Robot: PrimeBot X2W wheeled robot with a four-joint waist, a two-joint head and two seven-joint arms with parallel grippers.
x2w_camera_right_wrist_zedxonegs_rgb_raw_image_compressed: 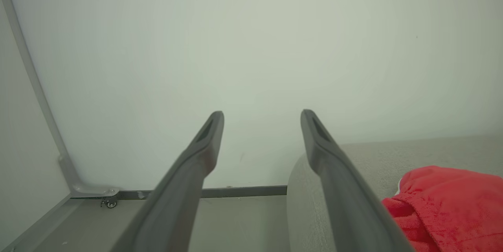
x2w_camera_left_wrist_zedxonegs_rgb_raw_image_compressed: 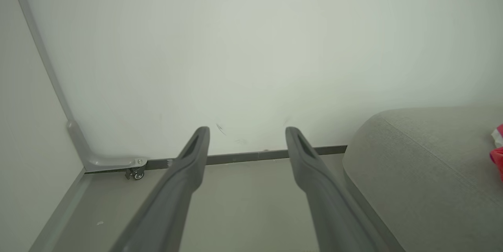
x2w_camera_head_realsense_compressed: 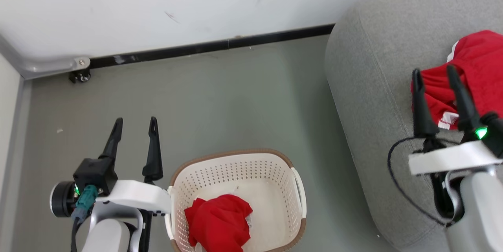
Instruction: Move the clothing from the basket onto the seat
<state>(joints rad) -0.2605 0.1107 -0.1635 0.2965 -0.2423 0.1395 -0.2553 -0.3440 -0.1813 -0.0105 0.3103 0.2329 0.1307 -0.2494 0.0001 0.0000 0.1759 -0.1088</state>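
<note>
One red garment [x2w_camera_head_realsense_compressed: 219, 225] lies crumpled in the front left of the cream basket [x2w_camera_head_realsense_compressed: 235, 168], which stands on the floor at the bottom centre of the head view. A second red garment [x2w_camera_head_realsense_compressed: 471, 71] with white trim rests on the grey seat [x2w_camera_head_realsense_compressed: 373, 67] at the right; it also shows in the right wrist view [x2w_camera_right_wrist_zedxonegs_rgb_raw_image_compressed: 448, 205] and at the left wrist view's edge [x2w_camera_left_wrist_zedxonegs_rgb_raw_image_compressed: 498, 153]. My left gripper [x2w_camera_head_realsense_compressed: 135, 120] hangs open over the floor, left of the basket, holding nothing. My right gripper [x2w_camera_head_realsense_compressed: 432, 70] is open above the seat, just left of the garment there, fingers empty.
A white wall with a dark baseboard [x2w_camera_head_realsense_compressed: 212, 45] runs behind. A grey panel foot with a small caster [x2w_camera_head_realsense_compressed: 80, 75] sits in the left corner. Grey-green floor [x2w_camera_head_realsense_compressed: 220, 98] lies between basket, wall and seat. A black cable [x2w_camera_head_realsense_compressed: 401, 189] loops off my right wrist.
</note>
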